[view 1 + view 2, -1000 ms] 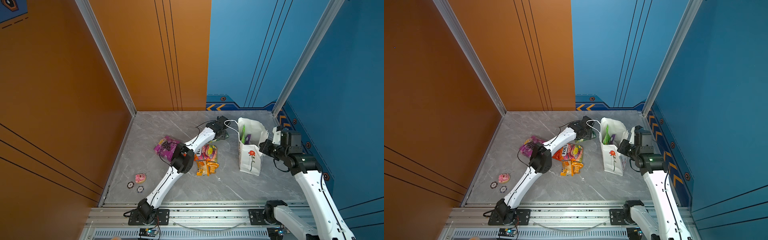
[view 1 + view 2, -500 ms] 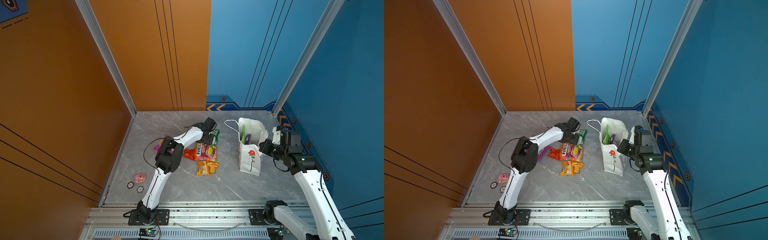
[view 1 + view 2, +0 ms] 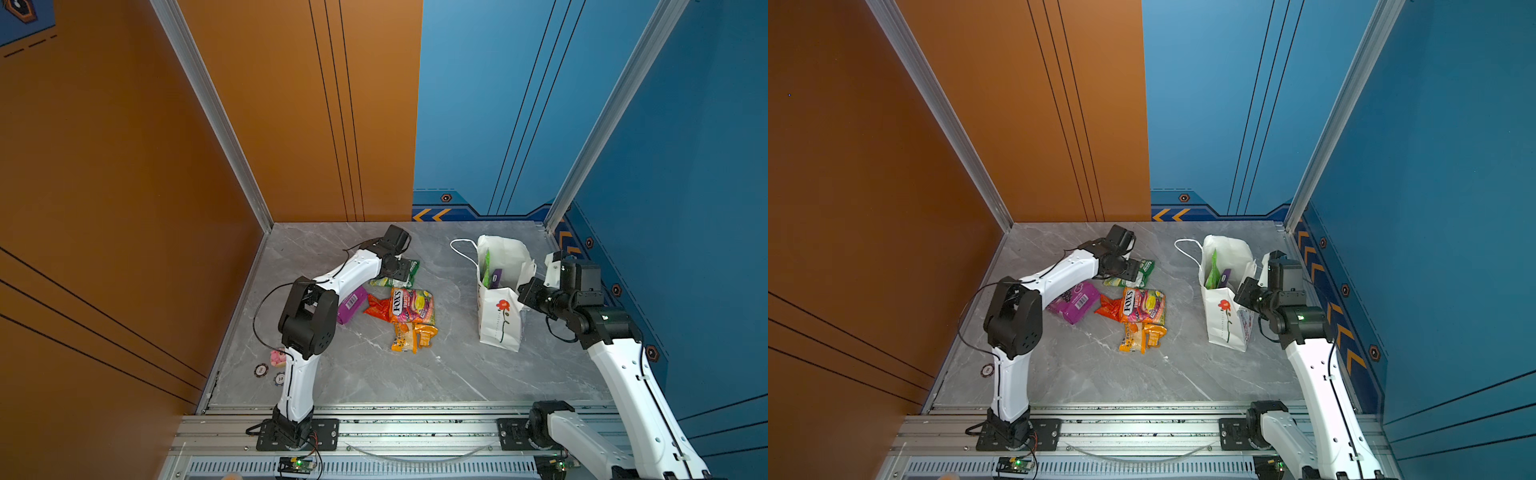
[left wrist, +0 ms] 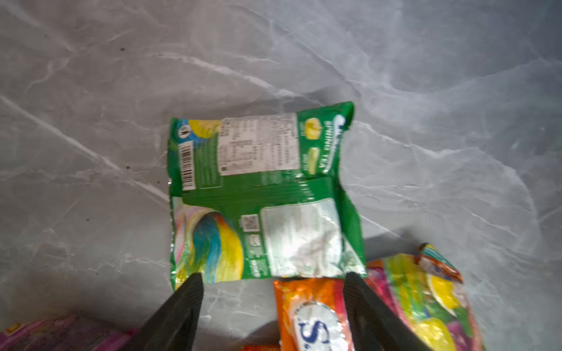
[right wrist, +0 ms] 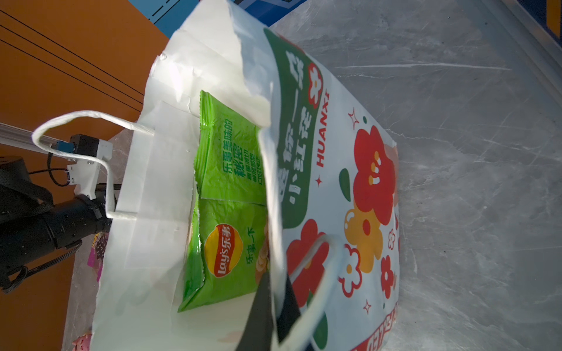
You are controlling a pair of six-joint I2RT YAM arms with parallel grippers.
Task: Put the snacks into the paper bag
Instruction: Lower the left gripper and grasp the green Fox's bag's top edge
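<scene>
The white paper bag (image 3: 498,320) (image 3: 1225,322) stands upright on the right, and my right gripper (image 5: 275,299) (image 3: 524,287) is shut on its near rim. Inside it sit a large green snack packet (image 5: 231,194) (image 3: 485,266) and a purple one (image 3: 495,277). My left gripper (image 4: 273,291) (image 3: 400,270) hangs open a hand's width above the floor, straddling the near edge of a small green packet (image 4: 261,194) (image 3: 1144,268) and the end of the orange-pink FOX'S packet (image 4: 310,316) (image 3: 411,307). A purple packet (image 3: 351,305), a red-orange one (image 3: 376,308) and small orange-yellow ones (image 3: 413,337) lie around them.
A small pink toy (image 3: 277,358) and two poker chips (image 3: 261,370) lie at the front left by the orange wall. The bag's cord handle (image 3: 461,249) loops out on its left. Walls close off three sides; a metal rail (image 3: 395,432) runs along the front.
My left arm has swung left, away from the bag's handle, and its gripper now hangs over the small green packet. The right arm and the bag have not moved.
</scene>
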